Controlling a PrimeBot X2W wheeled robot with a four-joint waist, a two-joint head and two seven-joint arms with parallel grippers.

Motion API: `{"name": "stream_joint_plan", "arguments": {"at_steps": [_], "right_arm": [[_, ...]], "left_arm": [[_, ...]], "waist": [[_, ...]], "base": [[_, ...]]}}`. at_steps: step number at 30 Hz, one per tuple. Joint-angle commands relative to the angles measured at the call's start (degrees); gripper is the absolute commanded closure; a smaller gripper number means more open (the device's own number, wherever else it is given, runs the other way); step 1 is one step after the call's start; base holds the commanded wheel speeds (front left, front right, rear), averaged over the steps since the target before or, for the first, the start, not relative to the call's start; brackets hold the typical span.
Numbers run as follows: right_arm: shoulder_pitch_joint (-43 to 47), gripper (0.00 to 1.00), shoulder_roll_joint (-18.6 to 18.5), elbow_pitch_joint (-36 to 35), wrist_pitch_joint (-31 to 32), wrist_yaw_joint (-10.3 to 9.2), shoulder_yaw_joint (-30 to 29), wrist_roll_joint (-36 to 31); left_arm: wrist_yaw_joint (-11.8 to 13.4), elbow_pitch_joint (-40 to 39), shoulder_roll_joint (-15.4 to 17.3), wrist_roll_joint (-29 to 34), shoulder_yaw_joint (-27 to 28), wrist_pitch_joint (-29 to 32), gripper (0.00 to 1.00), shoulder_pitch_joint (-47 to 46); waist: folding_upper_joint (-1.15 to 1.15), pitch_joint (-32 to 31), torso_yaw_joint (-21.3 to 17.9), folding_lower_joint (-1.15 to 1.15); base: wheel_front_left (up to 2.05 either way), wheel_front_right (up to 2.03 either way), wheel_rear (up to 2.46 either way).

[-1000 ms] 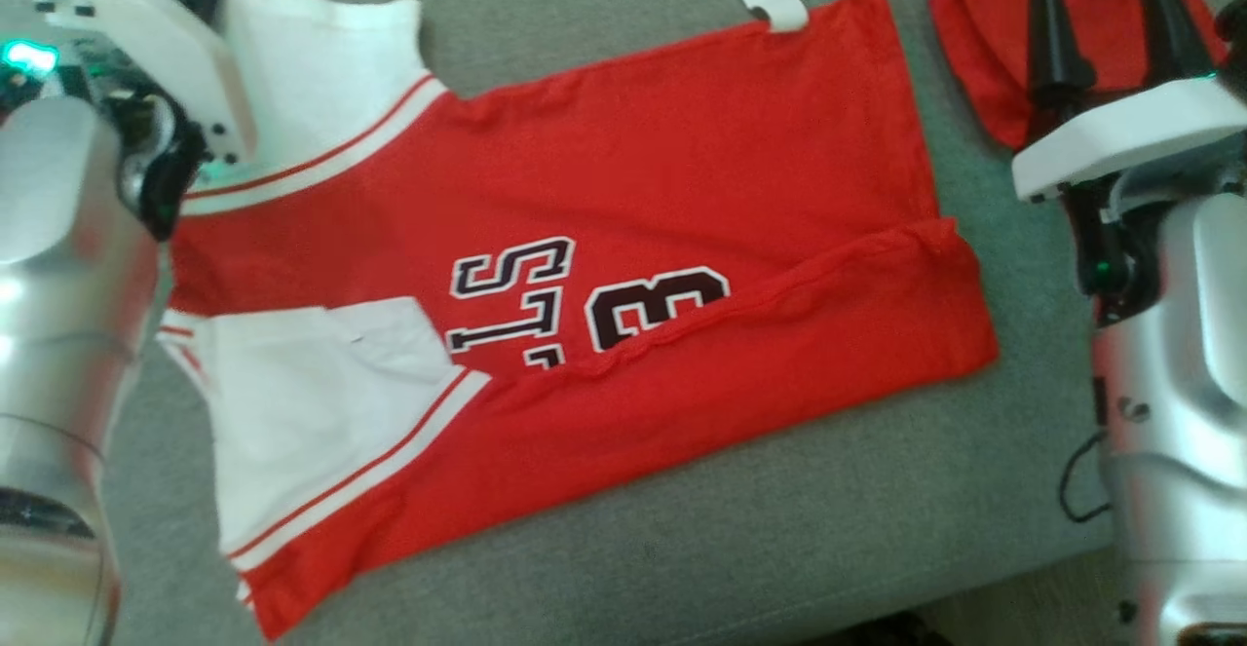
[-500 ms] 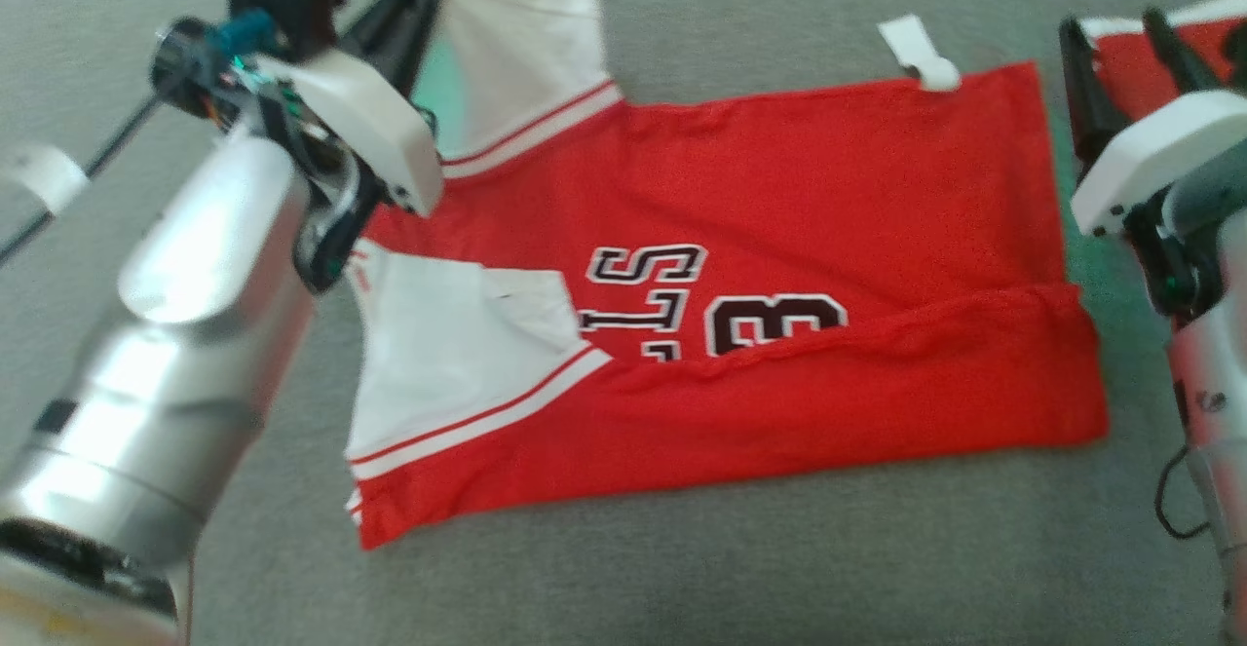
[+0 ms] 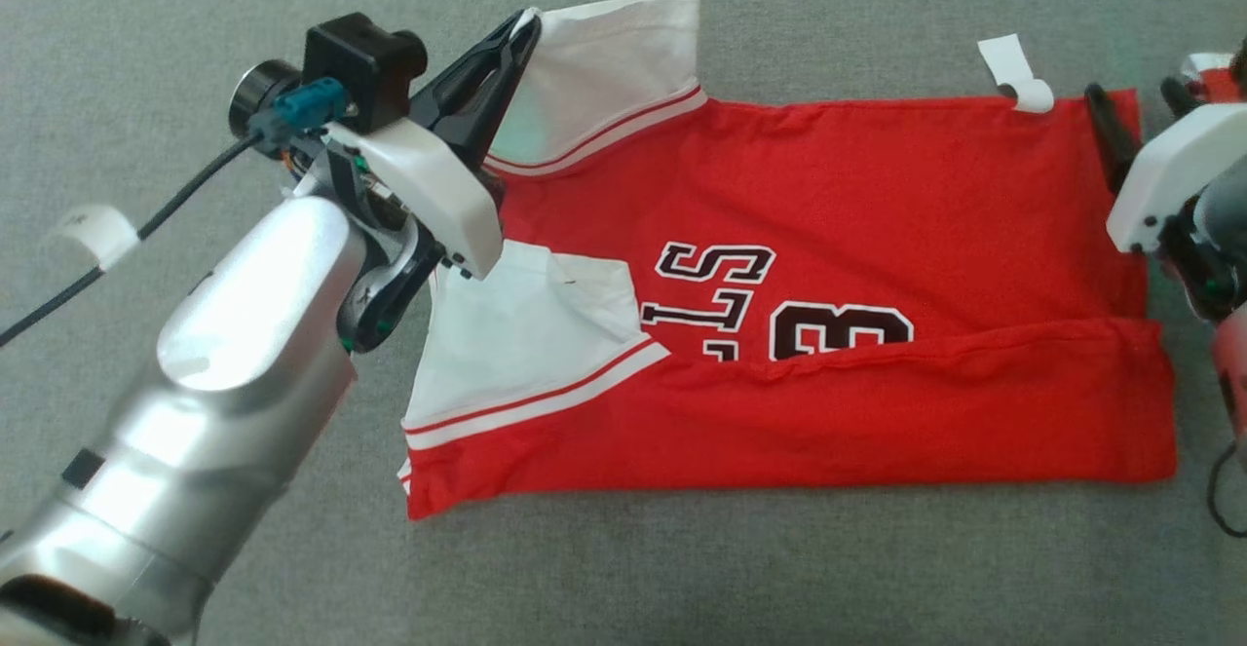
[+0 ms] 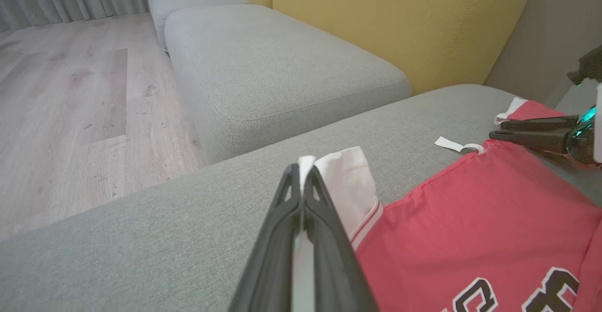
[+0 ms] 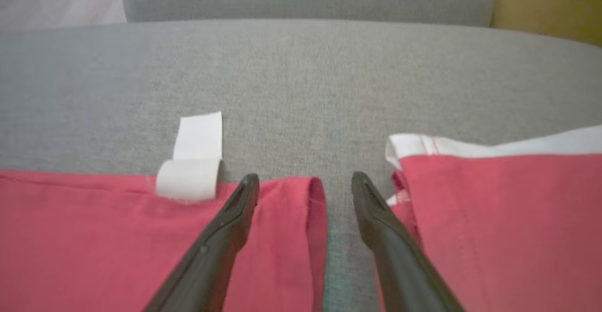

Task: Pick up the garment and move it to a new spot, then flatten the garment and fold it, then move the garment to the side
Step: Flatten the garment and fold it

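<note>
Left hand [image 3: 521,27] sits upper left of the head frame, fingers pressed together, pinching the far corner of the jersey's [image 3: 877,188] upper white sleeve [image 3: 614,52]. Left wrist view confirms it: left hand [image 4: 301,173] closed tight, with white cloth caught between the fingers. That sleeve corner looks raised off the grey cushion [image 3: 682,568].

Small curled white strip [image 3: 93,232] is wrapped around the left arm's black cable at the left edge, well apart from the jersey.

Jersey lies mid-frame, spread mostly flat, long axis running left to right. Second white sleeve [image 3: 526,334] is folded in over the red body at lower left. Bottom long edge is folded up as a red band [image 3: 877,412], covering the lower part of the black lettering [image 3: 779,305].

White tape strip [image 3: 1018,76] curls at the jersey's top edge, upper right.

Right hand [image 3: 1130,91] is at the right edge, fingers spread, at the jersey's upper right corner. In the right wrist view the right hand [image 5: 304,180] straddles that corner: one finger over red cloth, the other over the grey gap. Can't tell whether it touches the cloth. Nothing is gripped.

Another red garment [image 5: 494,208] with a white edge lies just beside it, far right.
</note>
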Motion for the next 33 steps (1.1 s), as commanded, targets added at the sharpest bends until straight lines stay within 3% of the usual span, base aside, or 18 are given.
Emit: {"name": "stream_joint_plan", "arguments": {"at_steps": [1, 8, 9, 10, 11, 26, 33], "right_arm": [[-1.7, 0.0, -1.1, -0.2, 0.4, -0.04, 1.2, 0.1], [-4.3, 0.0, -1.7, 4.4, 1.5, -0.04, 4.7, 1.2], [-4.5, 0.07, -1.6, 4.8, 1.8, -0.04, 5.3, 1.6], [-4.8, 0.77, -1.7, 5.1, 1.9, -0.04, 5.9, 1.9], [-5.0, 1.0, -1.7, 5.2, 1.6, -0.04, 6.4, 2.3], [-11.2, 1.0, -0.4, 1.6, -10.3, -0.04, 8.9, 11.7], [-14.6, 1.0, 0.3, 0.0, -14.7, -0.04, 9.8, 18.4]], "left_arm": [[0.6, -2.2, 2.6, -0.2, 2.1, 0.3, 1.0, -1.3], [1.3, -3.2, 2.9, -0.2, 1.9, 0.8, 1.0, -1.5], [1.3, -3.1, 2.9, -0.2, 1.9, 0.8, 1.0, -1.7], [1.3, -3.0, 2.9, -0.2, 1.9, 0.8, 1.0, -1.8], [1.3, -2.9, 2.9, -0.2, 1.9, 0.7, 1.0, -2.0], [4.0, 4.3, 5.3, -0.2, 6.8, -5.5, 1.0, -6.1], [4.0, 10.7, 4.4, 0.5, 8.6, -9.9, 1.0, -12.5]], "waist": [[0.0, 0.4, 0.2, 0.0], [0.0, 1.7, 0.4, 0.0], [0.0, 1.9, 0.4, 0.0], [0.0, 2.0, 0.4, 0.0], [0.0, 2.1, 0.3, 0.0], [0.0, 1.6, -4.2, 0.0], [0.0, 2.2, -5.8, 0.0]], "base": [[0.0, 0.0, 0.0], [0.0, 0.0, 0.0], [0.0, 0.0, 0.0], [0.0, 0.0, 0.0], [0.0, 0.0, 0.0], [0.0, 0.0, 0.0], [0.0, 0.0, 0.0]]}}
